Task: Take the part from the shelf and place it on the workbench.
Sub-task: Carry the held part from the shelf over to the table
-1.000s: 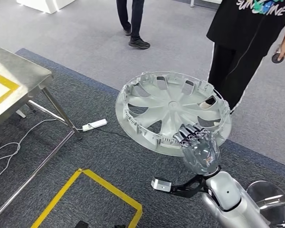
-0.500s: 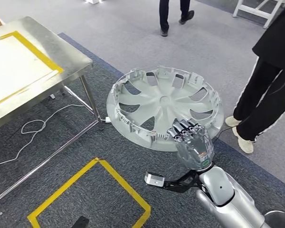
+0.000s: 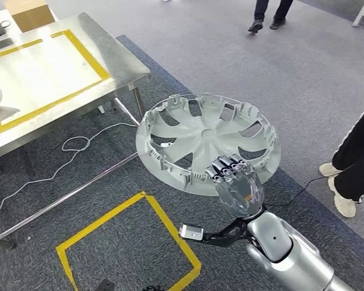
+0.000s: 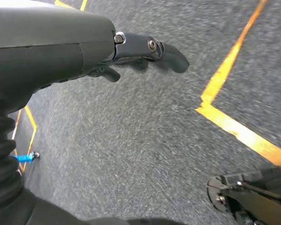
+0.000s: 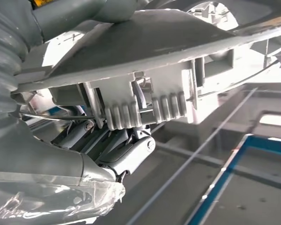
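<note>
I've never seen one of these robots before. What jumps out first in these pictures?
A big grey wheel cover is held out flat in mid-air, gripped at its near rim by the robot's right hand. To its left stands a shiny metal workbench marked with yellow tape, and a yellow taped square lies on the dark carpet below. A person's legs show at the right edge.
</note>
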